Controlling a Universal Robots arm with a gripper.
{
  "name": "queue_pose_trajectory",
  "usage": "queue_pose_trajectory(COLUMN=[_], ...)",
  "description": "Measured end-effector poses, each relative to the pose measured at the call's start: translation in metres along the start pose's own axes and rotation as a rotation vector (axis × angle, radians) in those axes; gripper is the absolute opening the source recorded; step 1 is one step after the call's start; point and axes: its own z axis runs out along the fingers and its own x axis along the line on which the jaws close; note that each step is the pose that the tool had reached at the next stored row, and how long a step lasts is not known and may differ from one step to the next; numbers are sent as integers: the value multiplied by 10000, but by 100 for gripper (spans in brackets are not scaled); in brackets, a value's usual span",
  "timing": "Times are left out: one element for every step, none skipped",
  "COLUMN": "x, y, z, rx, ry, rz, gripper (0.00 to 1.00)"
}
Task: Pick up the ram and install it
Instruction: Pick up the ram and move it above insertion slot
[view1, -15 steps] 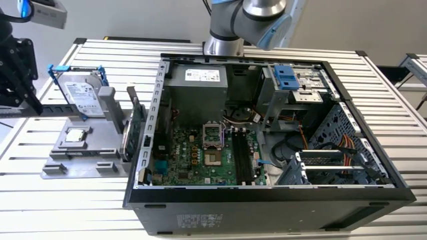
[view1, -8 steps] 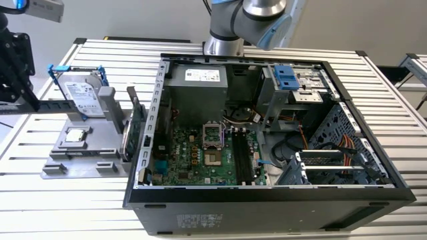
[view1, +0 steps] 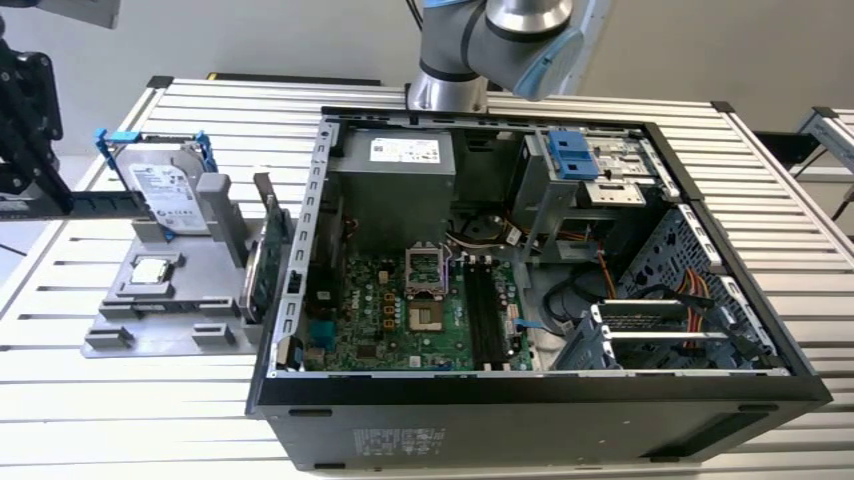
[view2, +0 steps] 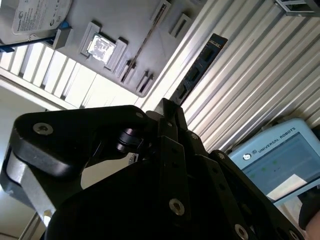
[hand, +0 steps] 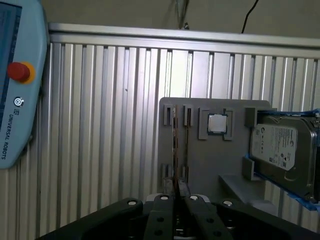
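Now gripper (hand: 176, 200) is clamped on the ram (view2: 200, 67); its long axis runs toward PC case (view1: 534, 388), at the exterior view's right, well apart.

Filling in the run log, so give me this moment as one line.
gripper: shut on ram | ram: held over slatted table, near gray holder | install: not done

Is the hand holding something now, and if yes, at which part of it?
Yes. The hand grips the ram near its middle, clamped across its flat faces; the rest of the stick juts out free on both sides of the hand.
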Motion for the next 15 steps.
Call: queue_pose_trajectory(x=[0,0,0,0,0,0,0,0,0,0,0,0,0,0,0], y=[0,1,1,1,1,1,0,0,0,0,0,-1,-3,-7,-14], z=[-11,-20,-29,-39,-45,-49,-49,-49,-50,-50,-51,-50,-50,-50,-51], rx=[1,3,3,1,2,4,11,17,23,28,34,39,40,39,38], ry=[-1,-2,-2,-1,-1,-1,-2,-2,-1,0,1,1,0,0,1], rz=[1,0,1,1,1,1,0,-1,0,0,0,0,1,1,0], gripper=[0,0,0,0,0,0,0,0,0,0,0,0,0,0,0])
